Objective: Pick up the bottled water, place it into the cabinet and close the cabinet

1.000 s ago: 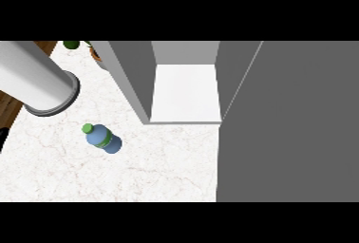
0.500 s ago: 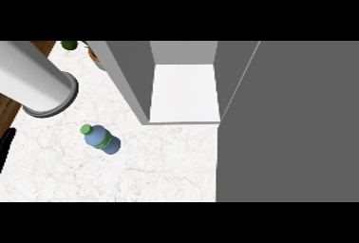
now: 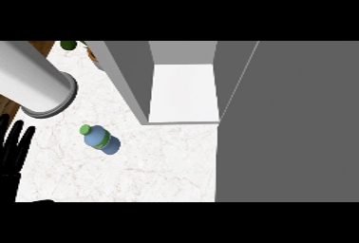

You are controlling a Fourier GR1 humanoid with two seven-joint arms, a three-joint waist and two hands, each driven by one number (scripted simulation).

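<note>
The left hand [image 3: 14,148], fingers straight and apart, shows left of the water bottle [image 3: 98,139] on the bench [image 3: 161,166]. Grasp the bottle around its body, below the cap.

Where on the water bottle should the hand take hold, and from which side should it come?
Probably round the blue body of the bottle, below its green cap, coming from the left: the open left hand is on that side, and the round body suits curled fingers.
</note>
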